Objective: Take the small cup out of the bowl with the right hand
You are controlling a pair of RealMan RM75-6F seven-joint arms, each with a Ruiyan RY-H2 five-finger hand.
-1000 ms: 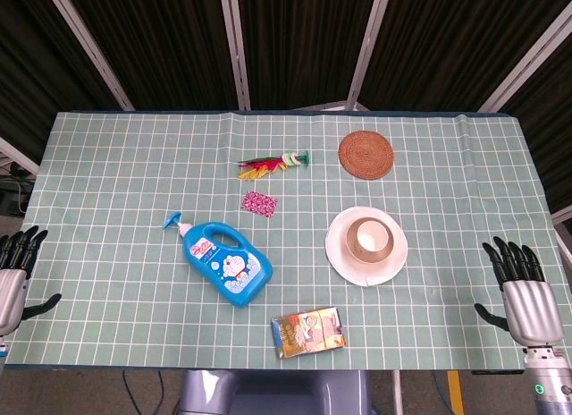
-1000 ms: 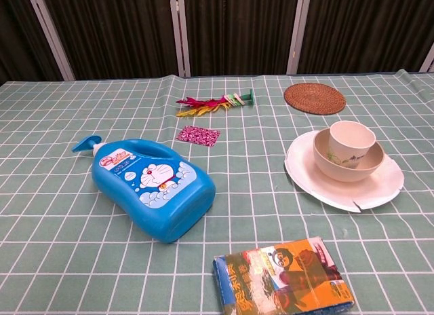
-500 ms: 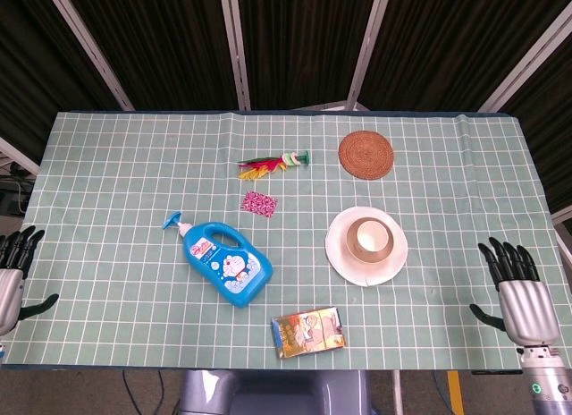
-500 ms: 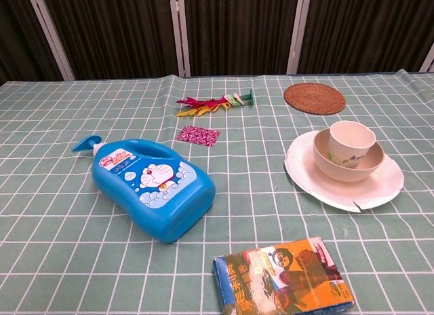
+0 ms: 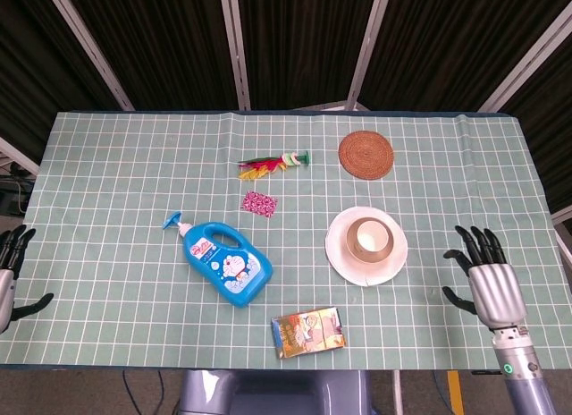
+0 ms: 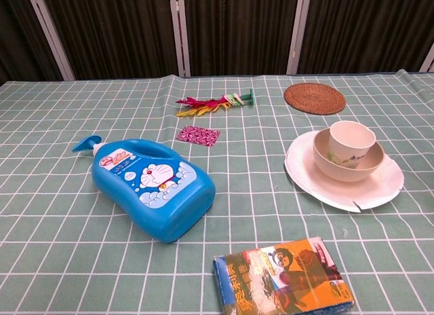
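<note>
A small cream cup [image 5: 366, 239] [image 6: 352, 138] stands upright inside a cream bowl [image 5: 386, 245] [image 6: 343, 166], which sits on a white plate [image 5: 344, 254] [image 6: 371, 190] at the right of the table. My right hand [image 5: 484, 276] hovers open, fingers spread, to the right of the plate and apart from it; only the head view shows it. At the table's left edge my left hand [image 5: 9, 270] is partly in view, fingers apart and holding nothing.
A blue pump bottle [image 5: 223, 263] [image 6: 150, 186] lies on its side left of centre. A snack packet [image 5: 307, 331] [image 6: 286, 278] sits near the front edge. Further back are a woven coaster [image 5: 365, 154] [image 6: 314, 98], a feather shuttlecock [image 5: 271, 164] [image 6: 213, 102] and a small patterned pouch [image 5: 260, 203] [image 6: 199, 135].
My right hand has moved left, toward the plate. The left hand has barely moved. Cup and bowl have not moved.
</note>
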